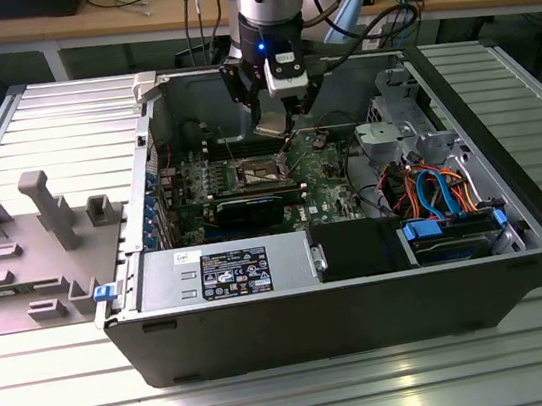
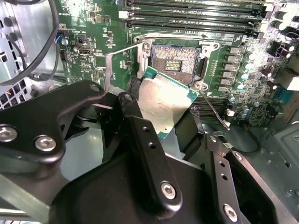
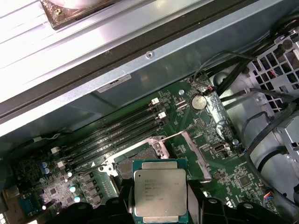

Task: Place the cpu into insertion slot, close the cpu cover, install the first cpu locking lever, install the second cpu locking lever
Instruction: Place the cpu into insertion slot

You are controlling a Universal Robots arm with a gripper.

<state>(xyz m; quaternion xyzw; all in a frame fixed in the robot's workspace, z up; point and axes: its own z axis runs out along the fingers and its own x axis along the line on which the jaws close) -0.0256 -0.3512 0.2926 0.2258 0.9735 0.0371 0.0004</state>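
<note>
**Inspector:** How is the cpu point(image 2: 164, 105) looking?

**Recorder:** It is showing a silvery-grey square top with a green edge running round it. In the first wrist view the cpu point(image 3: 160, 196) is lying flat and level between the black fingers point(image 2: 133, 100).

**Inspector:** And the claw?

**Recorder:** The gripper point(image 2: 161, 112) is clamping the cpu by two opposite edges and carrying it clear of the board.

**Inspector:** Where is it sitting?

**Recorder:** It is hanging just beside the insertion slot point(image 2: 175, 65), overlapping one corner of the slot's rim, above the middle of the green motherboard point(image 3: 224, 163).

**Inspector:** Room to move?

**Recorder:** The socket is lying uncovered. The cpu cover point(image 2: 106, 70) is standing raised along one side of it. The memory slots point(image 3: 117, 133) are running close along another. The case wall point(image 1: 366, 301) is standing well apart.
</note>
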